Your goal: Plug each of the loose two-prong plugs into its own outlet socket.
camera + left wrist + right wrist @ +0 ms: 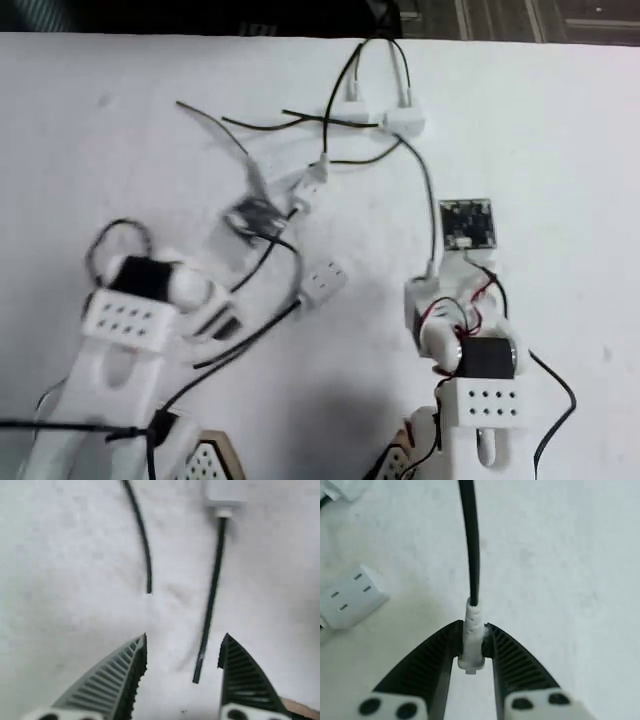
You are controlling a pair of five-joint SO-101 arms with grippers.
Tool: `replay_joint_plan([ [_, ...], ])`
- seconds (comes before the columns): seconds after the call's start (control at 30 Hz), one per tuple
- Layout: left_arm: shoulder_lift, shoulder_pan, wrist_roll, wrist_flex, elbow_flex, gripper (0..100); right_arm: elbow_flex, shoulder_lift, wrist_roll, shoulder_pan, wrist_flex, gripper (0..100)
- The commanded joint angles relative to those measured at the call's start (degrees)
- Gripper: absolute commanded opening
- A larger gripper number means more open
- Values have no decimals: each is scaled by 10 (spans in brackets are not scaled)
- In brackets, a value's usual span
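The left claw [185, 637] is hanging spread above the table [560, 150], with a black cord [212, 580] ending between its fingers. The outlet block [322, 282] is sitting mid-table. Near it, the right claw [472, 626] is pinching a white plug [471, 647].

The white table [560, 150] spreads across the high view, matte and faintly mottled, evenly lit from above, with soft grey shadows gathering toward its near edge. Beyond its far edge runs a dark strip [200, 15]. At the far right, grey planks [540, 18] with pale seams lie behind it.
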State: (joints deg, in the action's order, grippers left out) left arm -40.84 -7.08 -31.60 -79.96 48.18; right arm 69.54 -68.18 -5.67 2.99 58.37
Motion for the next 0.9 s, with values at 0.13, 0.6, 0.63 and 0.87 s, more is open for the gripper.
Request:
replay_joint_plan([
  [0.13, -100, 194, 2, 159, 142, 242, -9, -8, -72, 137, -112, 17],
  [0.6, -105, 211, 6, 256, 234, 242, -4, 202, -104, 219, -345, 18],
  [0.63, -107, 211, 6, 256, 236, 242, -1, 228, -104, 224, -371, 18],
  [0.87, -107, 211, 6, 256, 237, 242, 40, 292, -104, 247, -487, 18],
])
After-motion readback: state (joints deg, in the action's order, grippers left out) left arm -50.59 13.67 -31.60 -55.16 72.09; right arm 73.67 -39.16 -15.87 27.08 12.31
